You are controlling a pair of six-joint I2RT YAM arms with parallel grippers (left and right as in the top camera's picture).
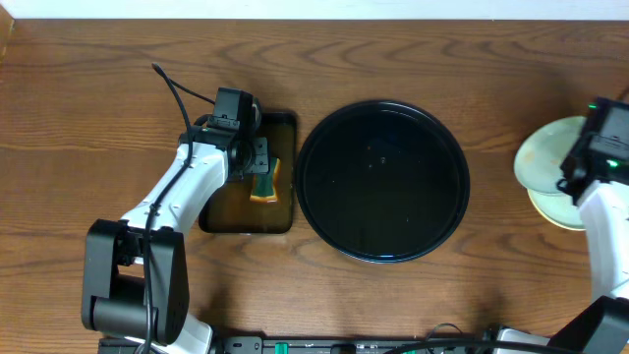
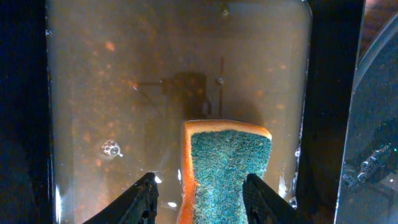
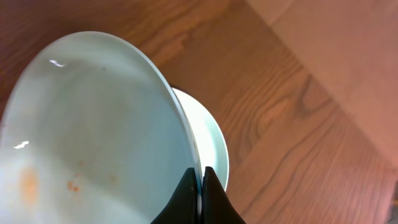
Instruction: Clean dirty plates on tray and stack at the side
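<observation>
Tray [image 1: 383, 118] in the middle of the bench [image 1: 98, 79] carries no plate, so I judge the task almost done. The plates are at the right side: the right fingers [image 3: 212, 200] are closed on the rim of a pale plate [image 3: 93, 124], which is tilted above another plate [image 3: 212, 144] lying on the bench. Faint orange marks show on the held one. The left fingers [image 2: 144, 202] stand part open above the sponge [image 2: 227, 174] in the pan [image 1: 221, 214]. What is left, I think, is to lay this plate on the pile.
</observation>
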